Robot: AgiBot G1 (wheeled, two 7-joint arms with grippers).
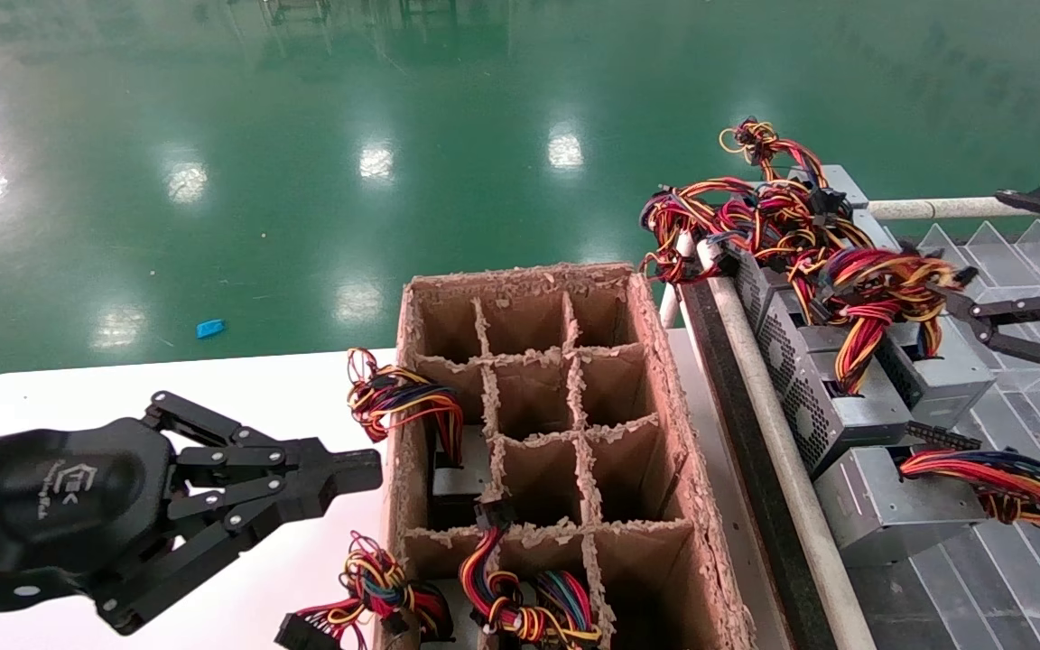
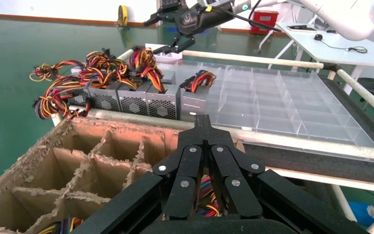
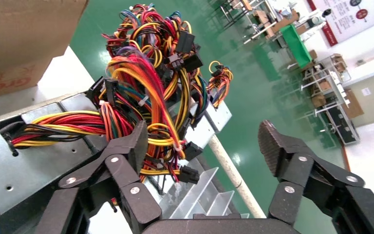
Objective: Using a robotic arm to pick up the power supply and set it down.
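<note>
Several silver-grey power supplies (image 1: 854,411) with red, yellow and black wire bundles (image 1: 872,275) stand in a row along the near edge of a clear divided tray (image 1: 1016,560). My right gripper (image 1: 976,248) hangs open over the far end of that row, its lower finger touching the wires. In the right wrist view the right gripper (image 3: 204,141) is wide open; one finger (image 3: 131,146) presses against the wire bundle (image 3: 141,87) of a power supply (image 3: 24,161), with nothing between the pads. My left gripper (image 1: 366,469) is shut and empty over the white table, left of the cardboard box.
A brown cardboard box (image 1: 529,298) with grid dividers stands mid-table; some of its cells hold power supplies (image 1: 457,483) with wires. A white rail (image 1: 782,451) and black strip separate it from the tray. Green floor lies beyond. The left wrist view shows the tray (image 2: 282,102) and rail (image 2: 292,139).
</note>
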